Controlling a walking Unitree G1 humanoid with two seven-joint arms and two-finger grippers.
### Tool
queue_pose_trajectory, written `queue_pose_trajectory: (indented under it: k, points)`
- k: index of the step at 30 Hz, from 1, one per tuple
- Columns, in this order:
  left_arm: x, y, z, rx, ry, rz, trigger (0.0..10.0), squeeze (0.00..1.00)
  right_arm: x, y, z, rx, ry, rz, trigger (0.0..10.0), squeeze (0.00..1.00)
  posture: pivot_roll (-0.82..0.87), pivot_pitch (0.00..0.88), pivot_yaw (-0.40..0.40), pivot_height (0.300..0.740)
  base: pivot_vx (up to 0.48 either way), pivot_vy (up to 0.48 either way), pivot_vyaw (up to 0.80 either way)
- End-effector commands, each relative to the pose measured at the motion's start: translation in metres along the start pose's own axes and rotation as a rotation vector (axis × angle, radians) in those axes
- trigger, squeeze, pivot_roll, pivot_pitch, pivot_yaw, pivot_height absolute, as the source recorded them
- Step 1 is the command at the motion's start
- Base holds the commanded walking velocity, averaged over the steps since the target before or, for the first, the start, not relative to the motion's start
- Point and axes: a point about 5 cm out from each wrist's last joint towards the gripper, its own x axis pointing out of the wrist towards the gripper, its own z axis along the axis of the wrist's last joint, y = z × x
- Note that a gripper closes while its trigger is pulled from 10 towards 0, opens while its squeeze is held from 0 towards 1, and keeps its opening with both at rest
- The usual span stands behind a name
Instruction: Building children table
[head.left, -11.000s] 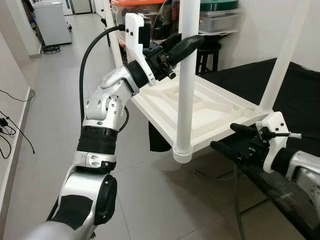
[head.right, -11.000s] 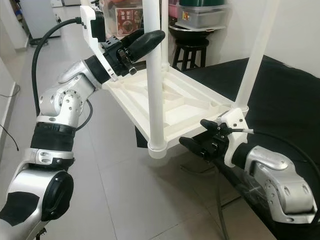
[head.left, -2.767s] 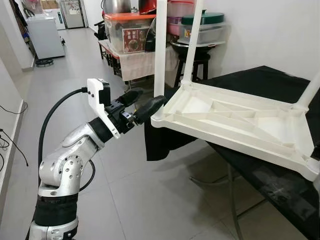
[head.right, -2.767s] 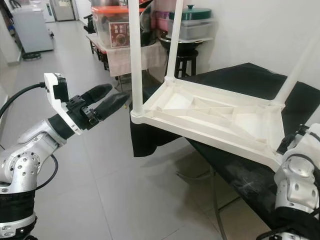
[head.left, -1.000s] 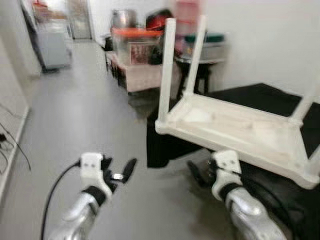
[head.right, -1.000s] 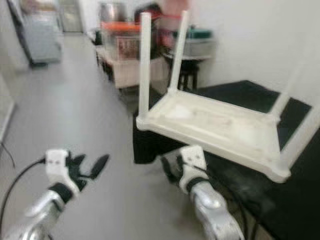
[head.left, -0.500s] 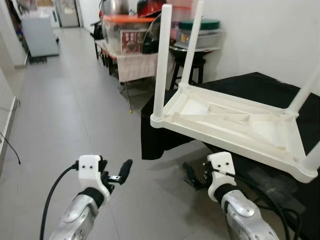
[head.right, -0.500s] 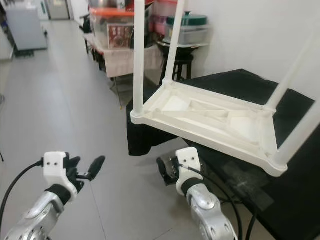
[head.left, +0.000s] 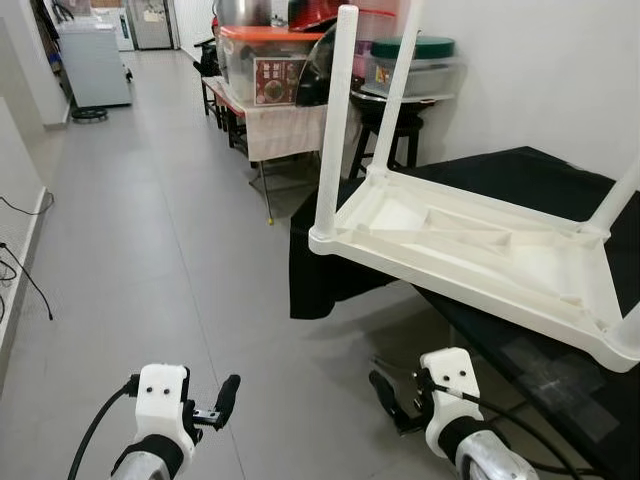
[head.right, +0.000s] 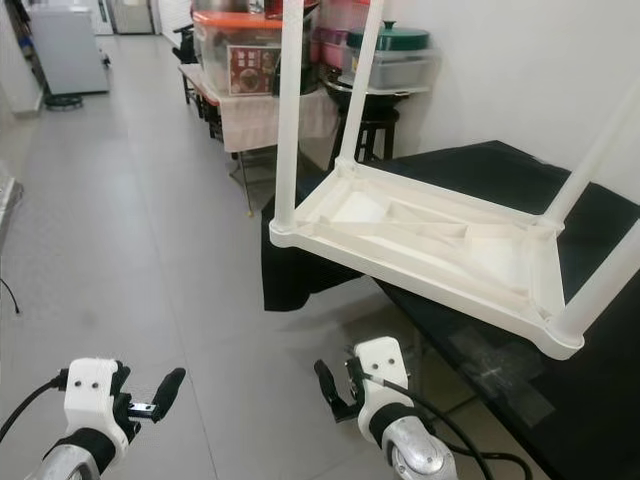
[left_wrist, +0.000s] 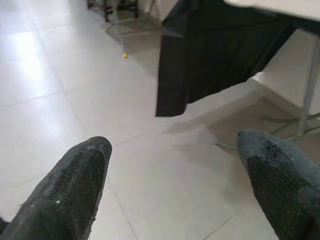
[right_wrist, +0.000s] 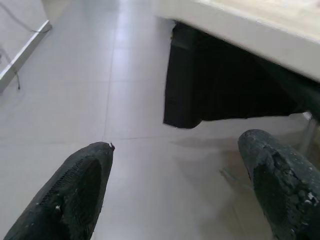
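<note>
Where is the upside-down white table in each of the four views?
Left eye: table, centre right, legs up.
Right eye: table, centre right.
Left wrist: table's white edge strip.
Right wrist: table's pale edge.
Shared landmark: black cloth hanging under it.

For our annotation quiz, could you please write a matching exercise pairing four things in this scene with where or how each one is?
Things:
1. white children's table
2. black cloth
3. left end effector
4. green-lidded container

Places or states:
A. spread over the work table, hanging down at the front corner
B. open, low over the grey floor, holding nothing
C. upside down, legs pointing up, one corner overhanging the floor
D. on the cluttered stand against the wall, behind the table legs

Pairs: 1-C, 2-A, 3-B, 4-D
</note>
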Motion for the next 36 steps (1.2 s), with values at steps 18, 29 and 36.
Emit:
queue_pose_trajectory:
  k: [18,29,36]
  points:
    - [0.0076,0.0002,-0.0081,0.052,0.007,-0.002,10.0,0.00,-0.0031,0.0032,-0.0024,-0.043,-0.003,-0.041,10.0,0.00,0.01,0.000,-0.053,0.740,0.000,0.000,0.00]
    - [0.0079,0.0003,-0.0078,0.057,-0.002,-0.002,10.0,0.00,-0.0026,0.0018,-0.0018,-0.051,-0.003,-0.048,10.0,0.00,0.01,0.000,-0.054,0.740,0.000,0.000,0.00]
    - [0.0099,-0.0020,-0.0074,0.061,-0.005,-0.002,10.0,0.00,-0.0015,-0.0003,-0.0020,-0.055,-0.001,-0.052,10.0,0.00,0.00,0.000,-0.050,0.740,0.000,0.000,0.00]
